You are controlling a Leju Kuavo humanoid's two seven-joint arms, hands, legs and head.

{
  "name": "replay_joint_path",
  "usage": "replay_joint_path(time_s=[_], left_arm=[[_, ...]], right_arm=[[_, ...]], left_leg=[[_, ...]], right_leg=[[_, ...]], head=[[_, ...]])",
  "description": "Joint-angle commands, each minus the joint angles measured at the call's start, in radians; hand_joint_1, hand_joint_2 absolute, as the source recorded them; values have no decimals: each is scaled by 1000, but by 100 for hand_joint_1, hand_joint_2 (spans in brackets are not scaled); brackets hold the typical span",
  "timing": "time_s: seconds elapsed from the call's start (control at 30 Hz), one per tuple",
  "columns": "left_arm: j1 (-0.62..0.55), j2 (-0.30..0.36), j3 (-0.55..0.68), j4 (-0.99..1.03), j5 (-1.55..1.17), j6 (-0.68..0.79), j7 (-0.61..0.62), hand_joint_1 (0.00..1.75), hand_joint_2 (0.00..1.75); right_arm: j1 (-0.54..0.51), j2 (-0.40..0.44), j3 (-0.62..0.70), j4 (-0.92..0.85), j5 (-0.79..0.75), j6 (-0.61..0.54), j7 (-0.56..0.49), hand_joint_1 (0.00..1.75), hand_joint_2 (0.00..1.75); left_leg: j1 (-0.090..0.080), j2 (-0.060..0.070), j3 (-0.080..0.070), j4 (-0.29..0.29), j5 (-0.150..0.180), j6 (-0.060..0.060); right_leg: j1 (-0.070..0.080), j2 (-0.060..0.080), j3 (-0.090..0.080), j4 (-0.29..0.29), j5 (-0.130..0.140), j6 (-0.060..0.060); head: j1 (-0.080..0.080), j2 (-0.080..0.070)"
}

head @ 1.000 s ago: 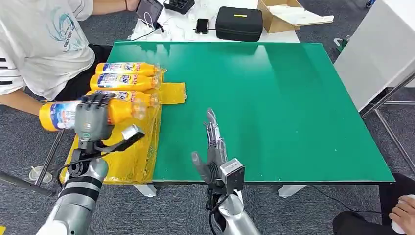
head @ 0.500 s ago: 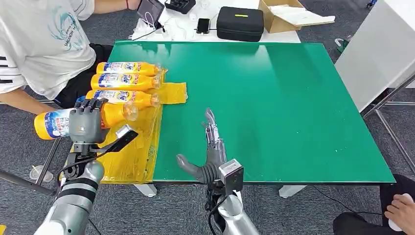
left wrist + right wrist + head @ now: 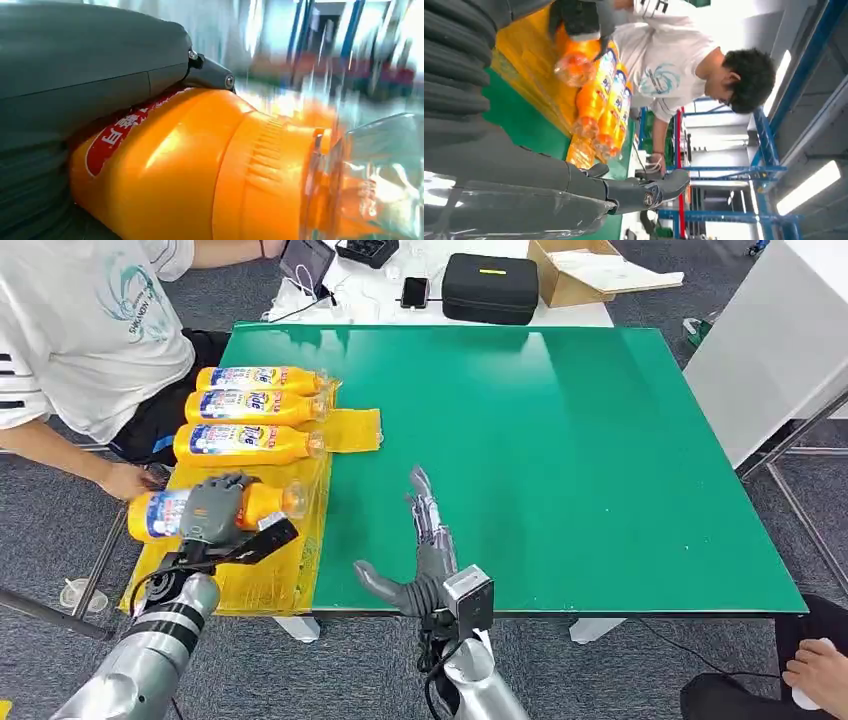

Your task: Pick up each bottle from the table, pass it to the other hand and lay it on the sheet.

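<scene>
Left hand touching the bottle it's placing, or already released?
Touching. The head view shows the left hand wrapped around the bottle; the left wrist view shows the bottle pressed against the palm.

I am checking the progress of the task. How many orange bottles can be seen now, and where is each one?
4. Three bottles lie side by side on the yellow sheet. The fourth bottle is held by the left hand over the sheet's near part.

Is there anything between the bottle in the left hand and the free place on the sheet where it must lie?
Nothing visible. The left hand holds the bottle over bare sheet, just nearer than the three laid bottles.
</scene>
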Motion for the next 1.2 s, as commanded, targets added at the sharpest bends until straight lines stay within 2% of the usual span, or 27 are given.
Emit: replay_joint_path(time_s=[0.03,0.17,0.23,0.8,0.83,0.87,0.9,0.93,0.97,1.0,1.17,1.2], left_arm=[[-74,41,-120,156,-20,-165,33,175,175],[-73,43,-132,164,-15,-211,50,175,175],[-66,44,-131,165,-2,-230,53,175,175],[-63,43,-131,165,10,-246,54,175,175],[-62,42,-137,166,8,-249,53,164,175],[-61,42,-142,166,7,-253,52,131,175],[-57,40,-141,166,21,-268,45,26,175],[-55,40,-144,164,22,-271,41,0,175],[-52,40,-148,162,29,-281,34,0,175],[-48,39,-146,158,58,-305,20,0,0],[-40,40,-145,150,158,-419,-19,0,0],[-40,47,-130,148,216,-537,-57,0,0]], right_arm=[[-47,-5,4,92,-5,20,7,0,175],[-51,-3,4,102,-4,29,8,0,175],[-54,1,5,111,-4,32,9,0,175],[-56,2,5,114,-3,36,9,0,175],[-56,2,5,116,-3,36,9,0,175],[-57,3,5,118,-3,38,10,0,175],[-58,4,5,124,-3,40,12,0,175],[-58,4,5,127,-2,41,13,0,175],[-60,5,3,133,-3,42,15,0,175],[-63,7,-1,142,-3,45,16,0,175],[-68,10,-7,159,-3,55,19,0,175],[-74,10,-8,174,-4,58,28,0,175]], left_leg=[[1,1,5,0,-2,1],[0,2,8,0,-2,1],[0,2,4,-1,-1,1],[0,2,9,-1,-1,1],[0,2,7,-1,-1,0],[0,3,10,-1,-2,1],[0,2,8,-1,-1,0],[-1,2,8,-1,-1,0],[0,3,10,-1,-2,1],[0,3,10,-1,-1,0],[-1,2,11,-2,-2,1],[-1,2,10,-1,-1,1]], right_leg=[[1,-1,6,0,-2,-1],[1,1,7,-1,-2,-2],[0,1,4,-1,0,-1],[0,1,8,-1,-1,-1],[0,1,7,-1,0,-1],[1,2,9,-1,-1,-1],[0,1,8,-1,0,-1],[0,1,7,-1,0,-1],[0,2,10,-1,-1,-1],[0,2,9,-1,-1,-1],[0,1,11,-1,-1,-1],[0,2,10,-1,-1,-1]], head=[[0,0],[0,0],[0,0],[0,0],[0,0],[0,0],[0,0],[0,0],[0,0],[0,0],[0,0],[0,0]])
